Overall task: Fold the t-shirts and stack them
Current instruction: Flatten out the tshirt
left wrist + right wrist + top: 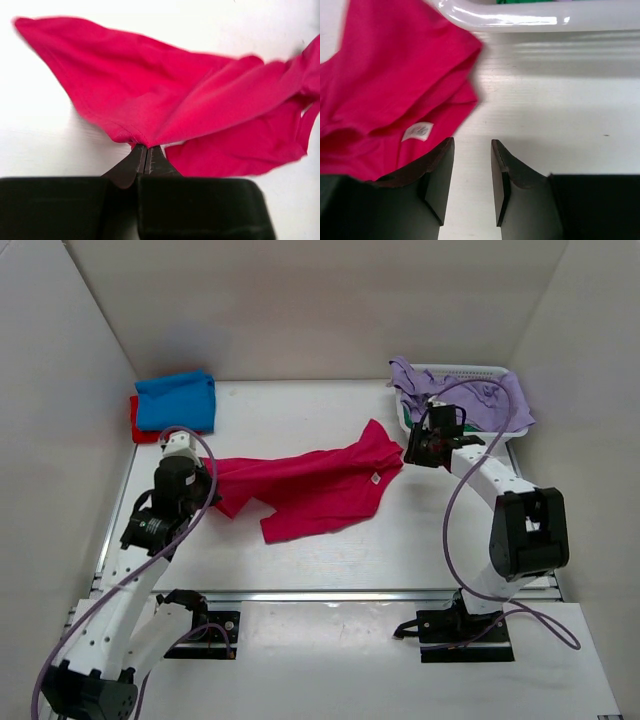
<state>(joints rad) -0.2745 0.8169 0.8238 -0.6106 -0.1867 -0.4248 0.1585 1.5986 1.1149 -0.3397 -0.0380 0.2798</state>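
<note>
One white basket (pixel 465 369) holds lilac cloth (pixel 490 400); left gripper (pixel 145 151) pinches the crimson t-shirt (pixel 175 100), right gripper (pixel 472 149) stands open.

Nothing readable here: the small white neck label (pixel 417 131) on the crimson t-shirt (pixel 380 75), at nine o'clock in the right wrist view, carries only blurred grey marks.

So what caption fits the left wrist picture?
Left gripper pinched shut on an edge of the crimson-pink t-shirt, the cloth fanning out over the white table.
</note>
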